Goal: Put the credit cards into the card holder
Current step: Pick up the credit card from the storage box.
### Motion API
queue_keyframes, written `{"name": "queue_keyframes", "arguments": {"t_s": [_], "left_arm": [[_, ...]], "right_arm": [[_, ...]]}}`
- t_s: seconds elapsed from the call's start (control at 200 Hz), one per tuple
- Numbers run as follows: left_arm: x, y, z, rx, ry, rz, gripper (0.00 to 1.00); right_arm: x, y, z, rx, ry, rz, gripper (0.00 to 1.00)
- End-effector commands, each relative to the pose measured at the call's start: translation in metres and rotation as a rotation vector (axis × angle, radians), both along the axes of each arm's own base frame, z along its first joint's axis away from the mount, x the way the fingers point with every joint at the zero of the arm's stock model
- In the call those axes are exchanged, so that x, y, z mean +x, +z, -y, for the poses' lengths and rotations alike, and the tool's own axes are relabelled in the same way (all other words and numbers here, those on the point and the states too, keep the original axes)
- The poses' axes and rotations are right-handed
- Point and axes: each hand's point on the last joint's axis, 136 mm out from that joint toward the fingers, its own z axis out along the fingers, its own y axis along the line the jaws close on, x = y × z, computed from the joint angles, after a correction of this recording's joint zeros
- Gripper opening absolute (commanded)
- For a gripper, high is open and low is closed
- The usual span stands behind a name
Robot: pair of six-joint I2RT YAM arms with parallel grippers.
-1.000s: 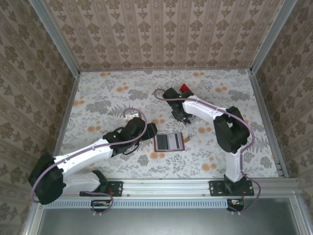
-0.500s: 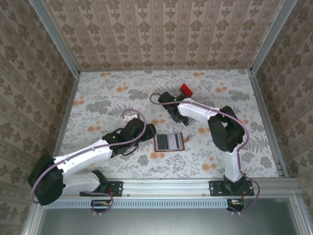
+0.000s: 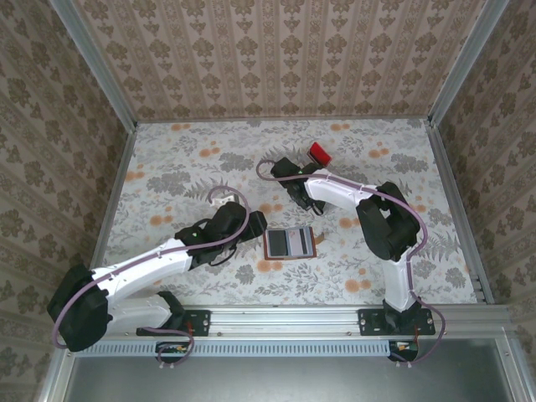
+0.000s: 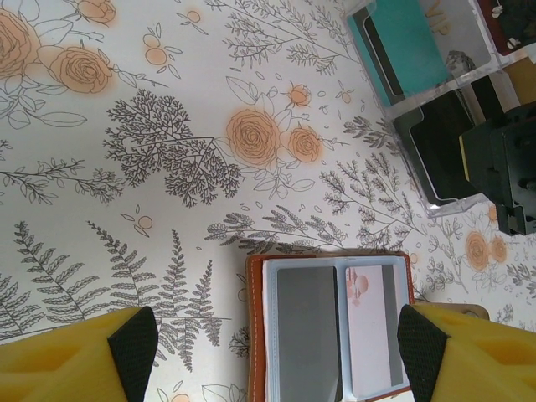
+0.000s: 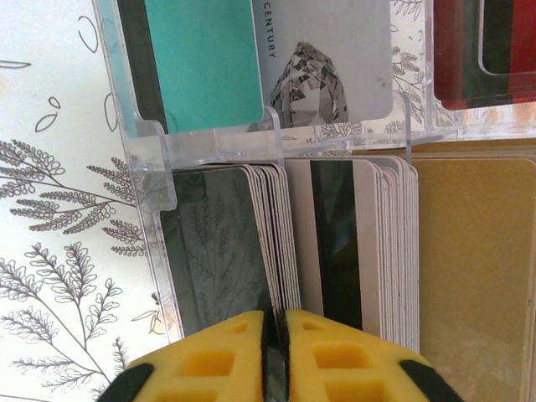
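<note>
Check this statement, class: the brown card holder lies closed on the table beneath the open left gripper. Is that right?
No. The card holder lies open, not closed: the left wrist view shows its inner pockets facing up. The rest holds: it lies on the table beneath the open left gripper.

The left arm's yellow fingers (image 4: 75, 360) with black pads stand wide apart in the two bottom corners, nothing between them but the floral-printed desk (image 4: 126, 126) and the open card holder (image 4: 335, 327). Its brown rim frames two pockets, one grey, one pale with orange marks (whether these are cards cannot be told). At the upper right a clear rack (image 4: 435, 109) holds a teal card (image 4: 406, 46) and a dark one (image 4: 440, 146).
</note>
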Motion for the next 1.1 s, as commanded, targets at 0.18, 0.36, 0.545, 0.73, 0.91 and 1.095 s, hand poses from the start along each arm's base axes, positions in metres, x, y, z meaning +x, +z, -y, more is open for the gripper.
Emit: {"name": "queue_keyframes", "arguments": {"t_s": [0.18,0.36,0.545,0.73,0.91,1.095], "left_arm": [[-0.001,0.000,-0.005,-0.008,0.020,-0.002,0.79],[-0.001,-0.002,-0.005,-0.010,0.019,-0.007,0.79],[0.000,-0.002,-0.004,-0.011,0.018,-0.007,0.79],[0.002,-0.001,-0.002,-0.014,0.012,-0.011,0.79],[0.001,-0.004,0.001,-0.021,0.006,-0.022,0.79],[0.002,-0.003,0.003,-0.027,0.000,-0.024,0.79]], "right_arm": [[-0.001,0.025,0.009,-0.019,-0.004,0.053,0.08],[-0.003,0.030,0.009,-0.002,-0.004,0.046,0.03],[-0.007,0.034,0.006,0.038,0.001,0.028,0.01],[-0.011,0.032,0.003,0.125,-0.019,-0.014,0.00],[-0.016,0.030,-0.002,0.220,-0.029,-0.056,0.00],[-0.017,0.036,-0.002,0.260,-0.042,-0.055,0.00]]}}
